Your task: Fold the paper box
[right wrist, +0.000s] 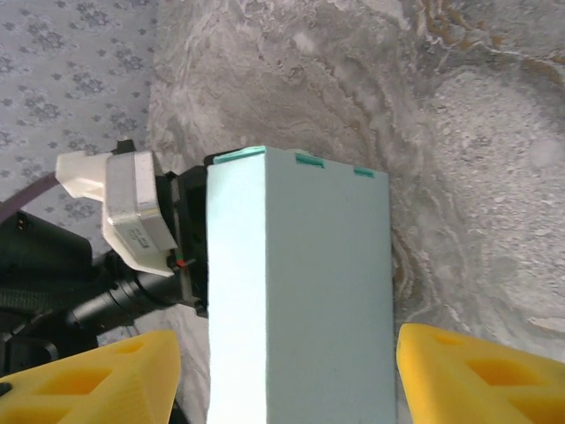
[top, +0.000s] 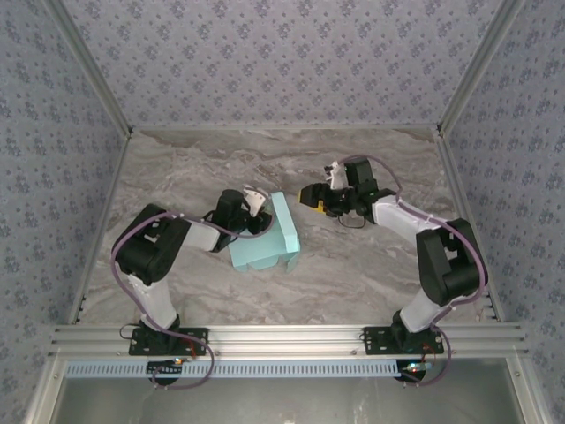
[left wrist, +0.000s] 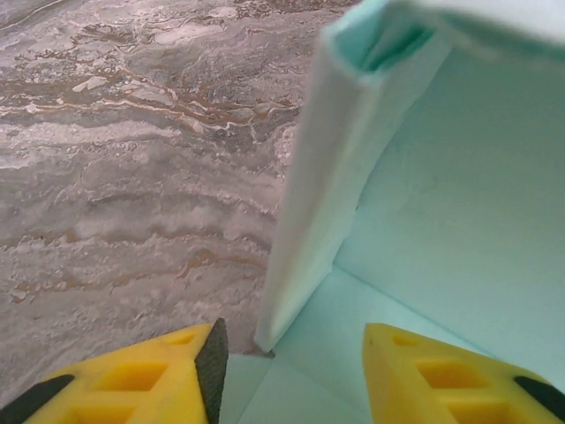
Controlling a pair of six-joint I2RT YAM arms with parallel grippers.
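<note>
1. Marble-patterned tabletop [top: 380, 265] carries everything. Its flat, hard surface gives the thin card something to be pressed against, which is probably why the work sits low on it.
2. Next in size, the left arm [top: 154, 252] bends in from the near left and the right arm [top: 441, 256] reaches across from the near right. Each therefore meets a different side of the work.
3. Pale blue, the paper box [top: 263, 247] lies a little left of the table's centre and is partly erected. Its floor is flat on the marble, and a tall wall stands upright on the side facing the right arm.
4. Over the box's open inside hangs the left gripper [left wrist: 291, 380], its fingers spread and released. The lower corner of a folded-over side wall [left wrist: 305, 212] stands between them, but neither pad appears to press on it, so nothing is grasped. I judge that it sits there to pinch or steady this wall.
5. Near the box's outer face, but apart from it, is the right gripper [top: 311, 196]. Its fingers are wide and empty. It looks straight at that face, so it seems placed to brace or push it from outside.
6. Smallest are the darker teal tabs [right wrist: 309, 161] along the wall's top edge. They suggest the folds are not yet fully tucked.
</note>
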